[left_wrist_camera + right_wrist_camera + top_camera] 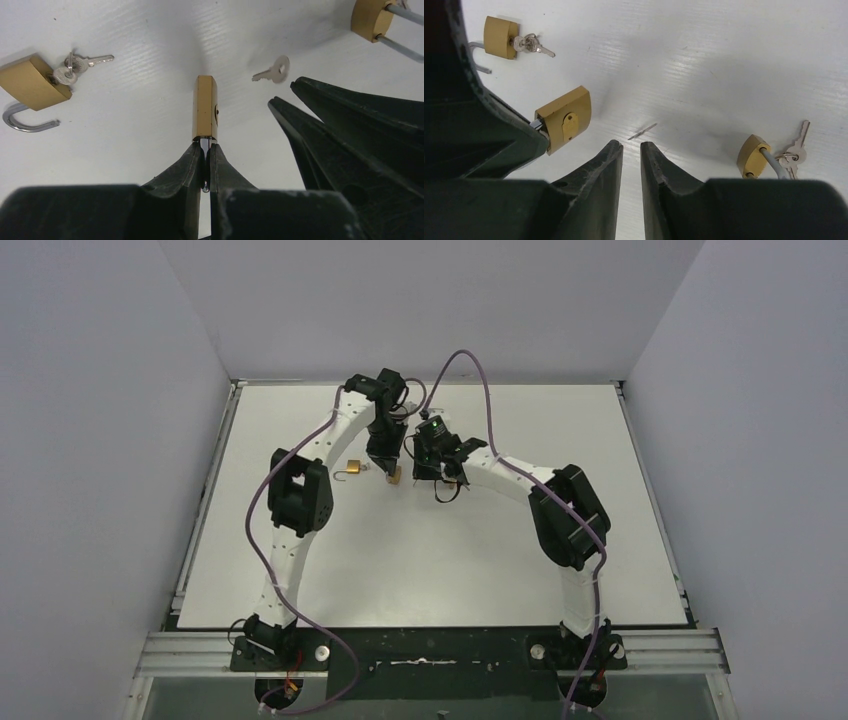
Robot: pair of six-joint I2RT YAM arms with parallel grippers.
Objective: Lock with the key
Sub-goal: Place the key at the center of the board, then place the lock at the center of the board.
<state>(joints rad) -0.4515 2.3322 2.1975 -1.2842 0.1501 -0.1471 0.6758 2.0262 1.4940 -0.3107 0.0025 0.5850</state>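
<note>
My left gripper (206, 147) is shut on the steel shackle of a brass padlock (205, 107), holding its body out ahead of the fingertips just above the white table. That padlock (564, 120) appears at the left of the right wrist view, keyhole face toward the camera. A small silver key (274, 71) is loose in mid-air beside it. My right gripper (631, 146) is open by a narrow gap with nothing between its fingers. The key (642, 131) is just beyond its fingertips. From above, both grippers meet over the padlock (395, 478) at the table's middle rear.
A second brass padlock (31, 82) lies with its shackle swung open and a key bunch in its keyhole, to the left of the held one. A third padlock (754, 156) with keys on its shackle lies to the right. Grey walls enclose the white table (450, 570).
</note>
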